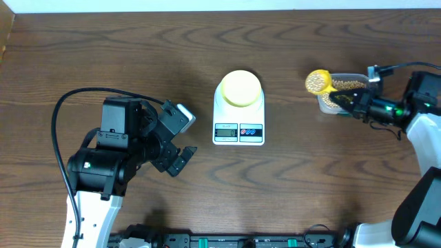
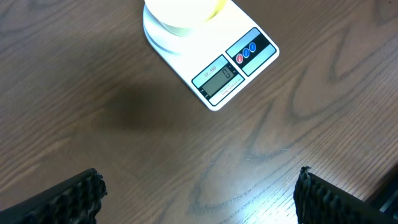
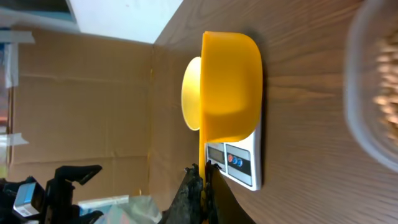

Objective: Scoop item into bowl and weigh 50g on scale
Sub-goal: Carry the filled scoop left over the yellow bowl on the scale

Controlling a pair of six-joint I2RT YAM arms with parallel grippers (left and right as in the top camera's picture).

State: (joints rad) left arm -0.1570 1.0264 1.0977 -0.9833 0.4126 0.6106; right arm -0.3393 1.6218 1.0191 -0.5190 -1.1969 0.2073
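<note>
Starting overhead: white scale (image 1: 238, 117) at mid-worktop (image 1: 103, 55), display edge toward the robot, pale cream bowl (image 1: 240, 88) seated on its platform. Off to the right, well apart from the scale, a clear tub (image 1: 325, 105) holding beige beans (image 1: 349, 83). Yellow spoon (image 1: 318, 82) heaped with more beans, round head just past the tub's left end, on the side facing the bowl. Right tool (image 1: 353, 102) pressed together on the spoon's handle, above the tub. Left tool (image 1: 180, 141) spread wide and pinching nothing, near the scale's front-left corner but apart from it.

Turning to the left wrist: two black ribbed fingers (image 2: 62, 199) at the bottom corners, far apart, bare wood grain between them. Scale (image 2: 214, 62) lying skewed near the top, grey display and red and blue buttons plain to read as shapes, digits too small to tell. Bowl (image 2: 183, 12) cut off by the top edge, sitting on the platform.

Ending at the right wrist: spoon (image 3: 230, 87) filling the centre, seen from its underside, load hidden. Bowl (image 3: 189, 93) peeking out behind it, on the scale (image 3: 239, 165). Black fingers (image 3: 186, 199) clamped on the thin handle at the bottom. Tub (image 3: 364, 93) a blur at the right edge, beans (image 3: 388, 87) only pale smudges inside. Brown cardboard (image 3: 87, 106) beyond the worktop's edge.
</note>
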